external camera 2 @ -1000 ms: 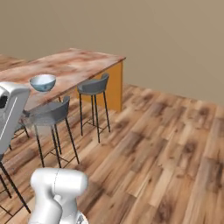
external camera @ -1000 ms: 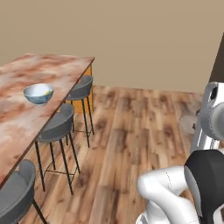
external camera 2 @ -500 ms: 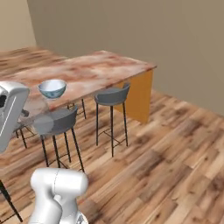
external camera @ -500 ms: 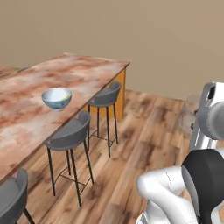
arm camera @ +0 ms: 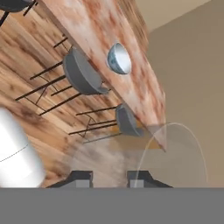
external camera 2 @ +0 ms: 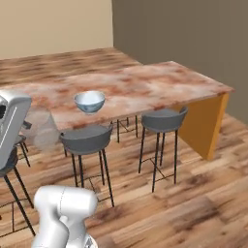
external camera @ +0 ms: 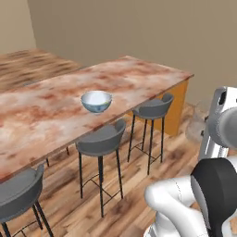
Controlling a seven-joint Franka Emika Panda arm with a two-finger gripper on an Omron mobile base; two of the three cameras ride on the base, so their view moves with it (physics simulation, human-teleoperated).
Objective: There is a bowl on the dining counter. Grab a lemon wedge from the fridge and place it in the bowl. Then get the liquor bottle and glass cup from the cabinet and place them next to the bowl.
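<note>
A pale blue-white bowl (external camera: pixel 96 101) (external camera 2: pixel 89 101) (arm camera: pixel 119 59) stands on the reddish marble dining counter (external camera: pixel 51 115) (external camera 2: pixel 150 82) (arm camera: pixel 92 26), near its stool-side edge. My gripper (arm camera: pixel 109 177) is shut on a clear glass cup (arm camera: pixel 175 157), which rises see-through from between the dark fingertips (arm camera: pixel 81 177). The same faint glass cup (external camera: pixel 198 126) (external camera 2: pixel 41 128) hangs beside my white hand, off the counter and over the wooden floor. The lemon wedge and the liquor bottle are out of view.
Grey bar stools (external camera: pixel 102 139) (external camera: pixel 155 107) (external camera 2: pixel 87 138) (external camera 2: pixel 163 118) line the counter's near side, a third (external camera: pixel 18 192) at the lower left. The counter ends in an orange panel (external camera 2: pixel 213 126). Wooden floor (external camera 2: pixel 193 203) lies open to the right.
The whole picture has shifted as the base drove and turned: counter, bowl and stools now sit closer and more central. The glass cup stays in my shut gripper.
</note>
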